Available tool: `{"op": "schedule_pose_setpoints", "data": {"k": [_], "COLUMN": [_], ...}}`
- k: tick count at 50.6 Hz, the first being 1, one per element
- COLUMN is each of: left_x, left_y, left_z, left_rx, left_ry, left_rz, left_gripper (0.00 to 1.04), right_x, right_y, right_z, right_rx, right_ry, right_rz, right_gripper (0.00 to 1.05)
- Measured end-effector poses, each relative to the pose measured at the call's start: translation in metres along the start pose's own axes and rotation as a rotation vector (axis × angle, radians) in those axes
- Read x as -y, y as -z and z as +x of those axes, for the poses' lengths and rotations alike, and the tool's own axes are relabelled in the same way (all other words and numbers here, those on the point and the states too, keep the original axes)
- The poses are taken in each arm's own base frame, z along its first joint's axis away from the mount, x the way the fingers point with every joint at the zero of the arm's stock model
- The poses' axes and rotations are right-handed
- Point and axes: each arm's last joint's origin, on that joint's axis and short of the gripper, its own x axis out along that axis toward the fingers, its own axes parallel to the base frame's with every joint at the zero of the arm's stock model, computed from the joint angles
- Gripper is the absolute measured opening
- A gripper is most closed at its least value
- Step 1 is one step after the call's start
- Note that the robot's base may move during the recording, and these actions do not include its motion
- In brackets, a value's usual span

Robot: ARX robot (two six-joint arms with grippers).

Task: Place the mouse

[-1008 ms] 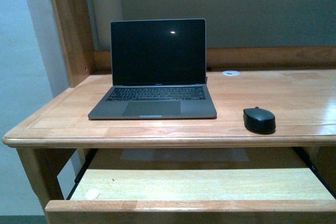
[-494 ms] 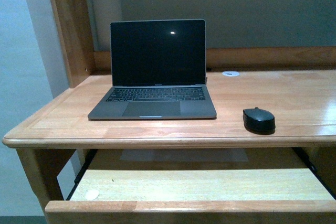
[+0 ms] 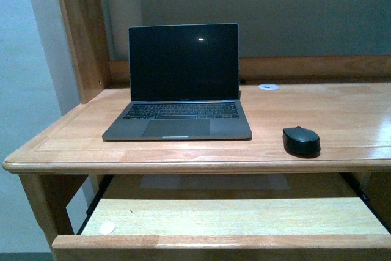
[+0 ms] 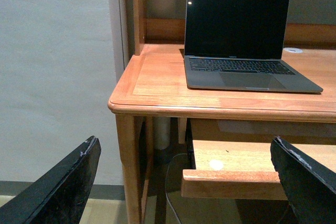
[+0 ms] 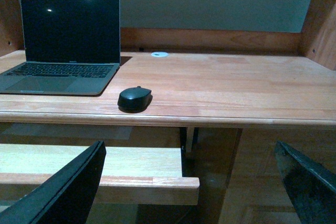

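An open grey laptop (image 3: 178, 84) with a dark screen stands on the light wooden desk (image 3: 342, 111). To its right, near the front edge, lies the small black domed oval mouse (image 3: 301, 140), slightly glossy. Both the left gripper (image 4: 184, 182) and right gripper (image 5: 189, 182) are spread wide, empty.

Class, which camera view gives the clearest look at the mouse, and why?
The right wrist view: the mouse sits nearest and unobstructed on the desk. The front view shows it smaller, near the desk's front edge. The left wrist view does not show it.
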Motion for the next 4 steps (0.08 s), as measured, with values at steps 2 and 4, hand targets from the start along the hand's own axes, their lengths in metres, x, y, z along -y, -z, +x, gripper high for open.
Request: {"op": "schedule_pose_setpoints", "data": {"k": [2, 4], "left_x": [0.0, 0.0], "left_y": [0.0, 0.0], "left_z": [0.0, 0.0], "left_rx": [0.0, 0.0], "left_ry": [0.0, 0.0], "left_rz": [0.0, 0.0], "left_gripper": [0.98, 0.98], "right_x": [0.0, 0.0], "right_y": [0.0, 0.0], "right_z": [0.0, 0.0], "right_rx": [0.0, 0.0], "right_ry": [0.0, 0.0], "right_rz": [0.0, 0.0], "right_gripper": [0.98, 0.98]}}
